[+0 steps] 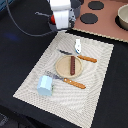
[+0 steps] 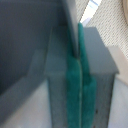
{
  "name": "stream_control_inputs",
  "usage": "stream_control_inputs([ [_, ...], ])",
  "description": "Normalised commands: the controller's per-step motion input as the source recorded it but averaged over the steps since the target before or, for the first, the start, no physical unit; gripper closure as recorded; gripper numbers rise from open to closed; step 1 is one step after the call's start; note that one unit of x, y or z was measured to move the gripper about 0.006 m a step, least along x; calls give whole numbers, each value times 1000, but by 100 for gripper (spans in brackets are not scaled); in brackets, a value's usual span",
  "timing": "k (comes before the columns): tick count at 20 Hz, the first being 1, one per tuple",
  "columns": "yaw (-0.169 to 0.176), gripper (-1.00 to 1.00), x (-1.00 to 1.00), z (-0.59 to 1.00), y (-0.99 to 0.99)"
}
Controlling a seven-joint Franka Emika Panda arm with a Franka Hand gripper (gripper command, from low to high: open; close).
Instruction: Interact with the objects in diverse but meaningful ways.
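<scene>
I see my gripper [image 1: 61, 22] up at the far edge of the woven mat [image 1: 30, 80], near the toy stove [image 1: 107, 22]. In the wrist view the two green finger pads [image 2: 75, 85] are partly open, and a thin grey strip sticks up from between them, but the picture is too blurry for me to say what it is or whether it is pinched. Something red [image 1: 52, 19] peeks out from behind the arm; I cannot tell what it is. On the mat sits a round tan plate [image 1: 64, 67] with the brown sausage [image 1: 73, 63] lying across its middle. The small white shaker [image 1: 78, 46] stands just past the plate, on the side nearer the stove. A knife with an orange handle [image 1: 86, 58] lies by the plate's far side, and a fork with an orange handle [image 1: 74, 83] lies by its near side. The light-blue cup [image 1: 45, 86] rests on the mat toward the exterior view's left, beside the fork's tip. A cream pot [image 1: 123, 16] stands on the stove at the exterior view's right.
</scene>
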Motion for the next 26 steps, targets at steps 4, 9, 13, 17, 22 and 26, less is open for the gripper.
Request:
stream_control_inputs([
  [4,95,100,589,186,268],
  [9,78,100,683,208,366],
  [13,2,100,950,304,365],
  [17,0,100,990,374,294],
  [22,0,100,1000,427,249],
  [26,0,100,996,349,299],
])
